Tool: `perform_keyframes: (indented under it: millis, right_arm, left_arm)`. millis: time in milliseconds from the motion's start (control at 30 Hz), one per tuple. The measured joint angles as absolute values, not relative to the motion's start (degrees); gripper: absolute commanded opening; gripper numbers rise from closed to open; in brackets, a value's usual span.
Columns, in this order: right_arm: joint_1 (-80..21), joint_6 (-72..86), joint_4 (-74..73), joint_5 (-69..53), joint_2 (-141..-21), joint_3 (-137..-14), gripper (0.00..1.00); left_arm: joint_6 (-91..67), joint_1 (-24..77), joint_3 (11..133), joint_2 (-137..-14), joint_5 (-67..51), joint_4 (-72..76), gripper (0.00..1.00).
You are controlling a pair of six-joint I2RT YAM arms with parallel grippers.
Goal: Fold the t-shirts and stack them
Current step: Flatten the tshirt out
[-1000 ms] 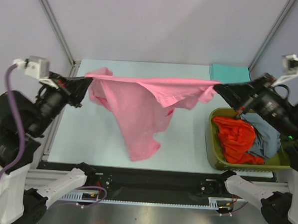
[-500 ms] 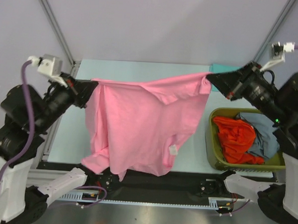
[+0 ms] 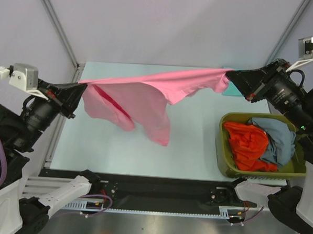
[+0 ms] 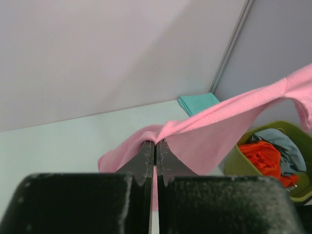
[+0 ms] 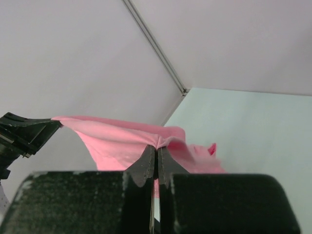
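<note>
A pink t-shirt [image 3: 147,95] hangs stretched in the air between both arms above the pale table [image 3: 192,145]. My left gripper [image 3: 83,87] is shut on one end of it at the left, seen up close in the left wrist view [image 4: 155,143]. At the right, my right gripper [image 3: 228,75] is shut on the other end, its tips pinching the cloth [image 5: 157,146]. The shirt's loose body dangles below the taut edge. A folded teal t-shirt [image 4: 197,103] lies at the table's far right corner. Orange-red [image 3: 247,145] and grey-blue [image 3: 275,136] t-shirts sit in the basket.
The olive-green plastic basket [image 3: 225,157] stands on the right side of the table, beneath my right arm. Grey walls and metal frame posts [image 3: 56,22] enclose the table at the back and sides.
The hanging shirt body has swung up and back from the near edge. Both grippers have moved outward, pulling the top edge tighter. Both stay shut on the cloth.
</note>
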State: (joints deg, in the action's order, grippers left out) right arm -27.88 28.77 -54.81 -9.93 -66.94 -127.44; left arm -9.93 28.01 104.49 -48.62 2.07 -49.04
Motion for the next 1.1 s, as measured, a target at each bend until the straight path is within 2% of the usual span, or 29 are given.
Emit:
perform_keyframes:
  millis: [367, 500, 667, 733, 767, 833, 933, 1000, 1033, 1067, 1100]
  right_arm:
    - [-28.01, 29.15, -54.98, -9.50, -67.24, -134.78, 0.00]
    - [-28.01, 31.11, -52.36, -10.04, -65.78, -133.82, 0.00]
    - [-27.94, 31.62, -44.64, -7.79, -64.55, -124.25, 0.00]
    - [-27.88, 30.74, -40.73, -5.13, -66.39, -118.87, 0.00]
    - [-27.77, 29.98, -38.50, -3.53, -67.96, -116.40, 0.00]
    - [-26.81, 28.67, -34.72, -0.82, -72.84, -112.44, 0.00]
    - [-23.86, 27.51, -29.10, 2.28, -82.08, -106.72, 0.00]
    - [-21.87, 27.33, -27.92, 3.09, -87.26, -103.88, 0.00]
    - [-20.88, 27.33, -28.05, 3.18, -90.04, -102.91, 0.01]
    - [-19.84, 27.33, -28.38, 3.03, -93.21, -102.96, 0.04]
    - [-19.09, 27.27, -28.64, 3.05, -96.38, -103.81, 0.22]
  left_arm:
    - [-8.49, 28.05, 113.16, -51.66, -6.15, -52.58, 0.00]
    - [-8.43, 28.08, 113.75, -51.20, -8.01, -51.53, 0.00]
    - [-9.02, 28.14, 99.44, -48.62, -1.45, -42.76, 0.00]
    - [-9.17, 28.03, 91.46, -49.91, 3.66, -39.62, 0.06]
    - [-9.21, 27.57, 88.14, -51.68, 5.85, -38.17, 0.11]
    - [-8.99, 25.98, 84.05, -57.30, 8.05, -36.12, 0.11]
    - [-8.93, 22.37, 81.82, -68.62, 9.89, -33.30, 0.02]
    - [-9.41, 19.38, 82.63, -76.79, 10.35, -33.43, 0.01]
    - [-10.07, 17.58, 85.71, -82.52, 10.24, -35.90, 0.24]
    - [-10.46, 15.84, 90.02, -88.66, 10.41, -38.00, 0.40]
    - [-10.96, 14.50, 95.11, -94.39, 11.64, -40.16, 0.45]
